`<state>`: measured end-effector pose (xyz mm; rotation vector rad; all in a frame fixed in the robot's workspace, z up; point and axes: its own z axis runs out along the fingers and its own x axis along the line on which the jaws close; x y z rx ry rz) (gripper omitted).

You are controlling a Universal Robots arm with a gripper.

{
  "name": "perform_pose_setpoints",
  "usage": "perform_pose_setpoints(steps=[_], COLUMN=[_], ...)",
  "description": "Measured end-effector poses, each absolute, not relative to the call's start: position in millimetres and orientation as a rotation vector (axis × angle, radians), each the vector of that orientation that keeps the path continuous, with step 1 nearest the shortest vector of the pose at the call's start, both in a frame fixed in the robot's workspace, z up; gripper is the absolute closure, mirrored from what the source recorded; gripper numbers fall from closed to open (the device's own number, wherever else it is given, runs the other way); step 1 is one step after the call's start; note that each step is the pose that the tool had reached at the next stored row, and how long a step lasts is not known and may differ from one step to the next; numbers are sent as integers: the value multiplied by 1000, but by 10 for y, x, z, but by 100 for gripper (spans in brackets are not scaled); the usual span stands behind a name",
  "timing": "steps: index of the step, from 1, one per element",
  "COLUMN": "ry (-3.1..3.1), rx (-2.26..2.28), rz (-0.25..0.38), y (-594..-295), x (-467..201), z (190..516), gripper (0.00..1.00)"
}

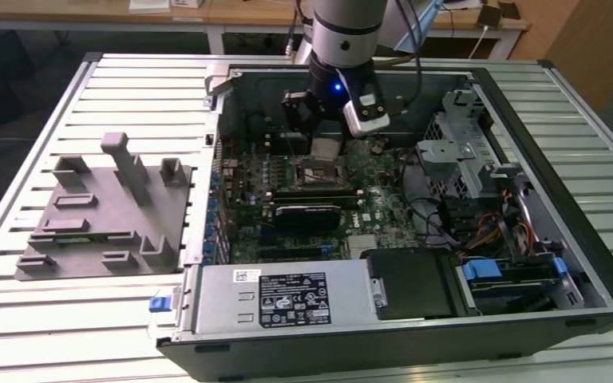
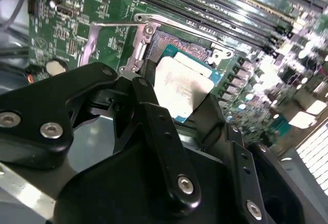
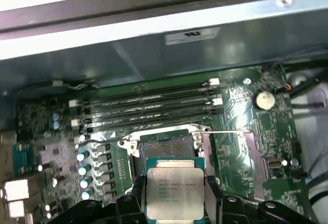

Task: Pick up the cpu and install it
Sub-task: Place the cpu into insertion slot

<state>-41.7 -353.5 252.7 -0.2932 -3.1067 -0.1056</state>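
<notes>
The cpu (image 3: 173,193), a flat square chip with a pale metal top, is pinched by its edges between my black fingers (image 3: 137,190). My gripper (image 3: 174,189) is shut on it and holds it just above the motherboard, a little short of the open socket (image 3: 166,144). In the second wrist view the cpu (image 2: 179,83) is tilted in the picture, over the socket's metal frame (image 2: 146,29), with my gripper (image 2: 180,89) around it. In the exterior view my gripper (image 1: 328,148) hangs inside the open computer case, directly over the socket (image 1: 318,171).
Memory slots (image 3: 148,103) and the case wall (image 3: 154,44) lie just beyond the socket. A coin battery (image 3: 264,100) sits to one side. A drive cage (image 1: 466,159) and cables are at the exterior view's right, the power supply (image 1: 280,299) in front, a grey fixture block (image 1: 104,211) on the slatted table.
</notes>
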Motion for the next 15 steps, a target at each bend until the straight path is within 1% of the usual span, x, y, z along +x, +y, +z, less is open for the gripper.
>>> perform_pose_setpoints(steps=[15], ry=[-3047], rx=[-715], rz=[-109], y=[-3535], x=[-417], z=[2525], gripper=[46])
